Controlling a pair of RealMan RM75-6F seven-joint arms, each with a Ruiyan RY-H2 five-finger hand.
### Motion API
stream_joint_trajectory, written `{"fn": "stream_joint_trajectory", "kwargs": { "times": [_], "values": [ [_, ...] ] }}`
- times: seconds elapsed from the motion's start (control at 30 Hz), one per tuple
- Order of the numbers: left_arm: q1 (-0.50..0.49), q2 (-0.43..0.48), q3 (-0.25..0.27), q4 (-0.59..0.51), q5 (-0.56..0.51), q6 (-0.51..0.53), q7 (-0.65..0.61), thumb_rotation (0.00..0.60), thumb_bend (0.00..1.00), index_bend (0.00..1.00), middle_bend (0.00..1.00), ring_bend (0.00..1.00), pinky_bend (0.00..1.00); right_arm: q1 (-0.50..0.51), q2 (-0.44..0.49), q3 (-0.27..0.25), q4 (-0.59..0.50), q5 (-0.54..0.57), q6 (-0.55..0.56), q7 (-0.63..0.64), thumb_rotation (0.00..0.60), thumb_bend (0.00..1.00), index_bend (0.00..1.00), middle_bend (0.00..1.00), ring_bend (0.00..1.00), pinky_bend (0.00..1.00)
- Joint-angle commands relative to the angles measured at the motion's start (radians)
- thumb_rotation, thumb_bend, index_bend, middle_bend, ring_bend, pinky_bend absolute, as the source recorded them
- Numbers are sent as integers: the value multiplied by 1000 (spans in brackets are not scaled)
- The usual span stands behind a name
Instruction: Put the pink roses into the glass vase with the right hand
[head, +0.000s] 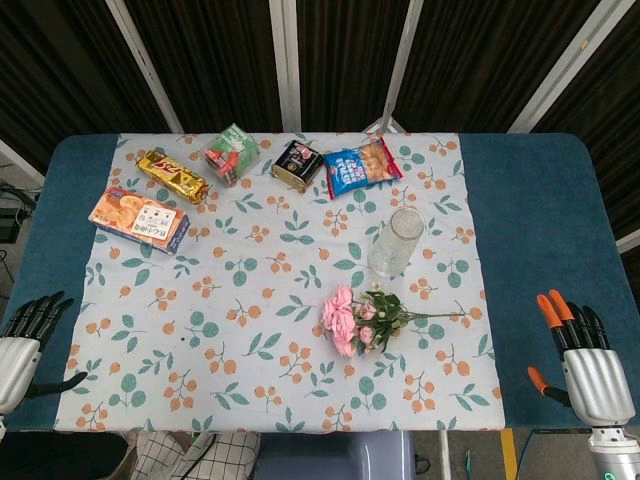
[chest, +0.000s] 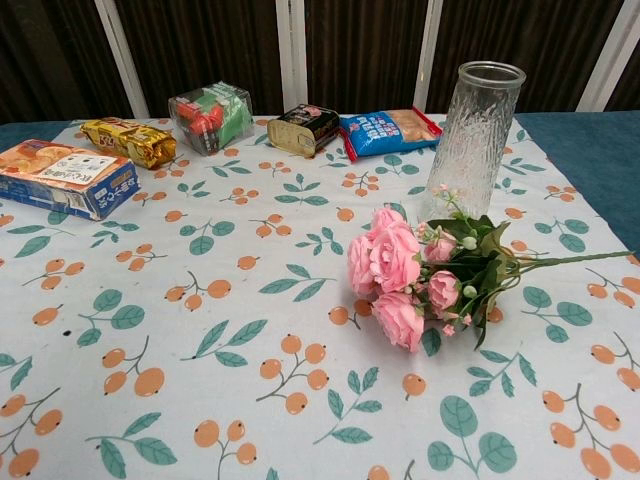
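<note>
A bunch of pink roses (head: 352, 319) (chest: 400, 270) lies on its side on the patterned cloth, blooms to the left, green stems pointing right. Just behind it an empty ribbed glass vase (head: 394, 241) (chest: 473, 128) stands upright. My right hand (head: 582, 358), with orange fingertips, hovers open at the table's near right corner, well right of the roses and holding nothing. My left hand (head: 25, 337), black-fingered, is open at the near left edge. The chest view shows neither hand.
Along the far side lie snacks: an orange biscuit box (head: 139, 218), a gold packet (head: 172, 175), a clear box with red and green contents (head: 232, 154), a dark tin (head: 297, 162) and a blue cracker bag (head: 361, 167). Blue table (head: 545, 215) borders the cloth.
</note>
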Motion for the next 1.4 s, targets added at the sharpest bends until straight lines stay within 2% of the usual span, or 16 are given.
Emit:
{"fn": "stream_joint_trajectory", "kwargs": {
  "times": [0.03, 0.57, 0.9, 1.1, 1.4],
  "values": [
    [0, -2, -1, 2, 1, 2, 5, 600, 0, 0, 0, 0, 0, -1, 0, -2, 1, -8, 6, 2, 600, 289, 0, 0, 0, 0],
    [1, -11, -5, 13, 14, 21, 3, 600, 0, 0, 0, 0, 0, 1, -1, -12, -23, -29, 5, -1, 600, 279, 0, 0, 0, 0],
    [4, -9, -2, 14, 15, 22, -7, 600, 0, 0, 0, 0, 0, 87, -49, -31, -144, -21, -181, -51, 600, 278, 0, 0, 0, 0],
    [5, -5, 1, 10, 15, 21, -12, 600, 0, 0, 0, 0, 0, 164, -129, 4, -169, 27, -301, -116, 600, 278, 0, 0, 0, 0],
    [1, 0, 3, 9, 16, 13, -25, 600, 0, 0, 0, 0, 0, 253, -270, 71, -91, 104, -393, -163, 600, 279, 0, 0, 0, 0]
  ]
}}
